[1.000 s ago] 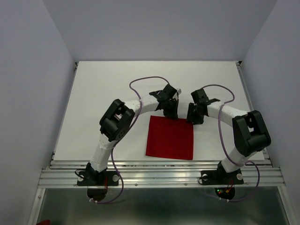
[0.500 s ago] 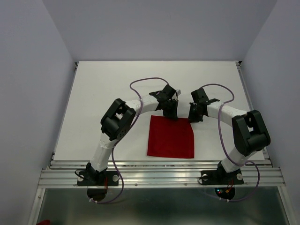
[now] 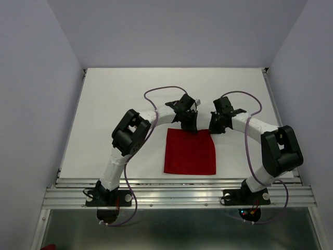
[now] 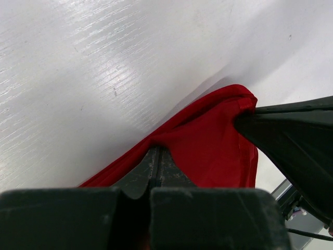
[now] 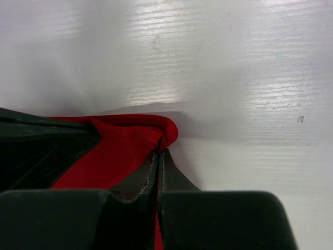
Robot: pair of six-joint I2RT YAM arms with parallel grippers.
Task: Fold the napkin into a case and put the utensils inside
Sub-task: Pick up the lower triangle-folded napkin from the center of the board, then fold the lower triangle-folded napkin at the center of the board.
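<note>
We see the left gripper (image 3: 191, 127) clamped tight on the far edge of the red napkin (image 3: 190, 152) and the right gripper on its far right corner. Their dark fingers hide those spots above the white table (image 3: 119, 99).

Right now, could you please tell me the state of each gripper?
Left gripper: shut on the far edge of the red napkin.
Right gripper: shut on the napkin's far right corner.
</note>
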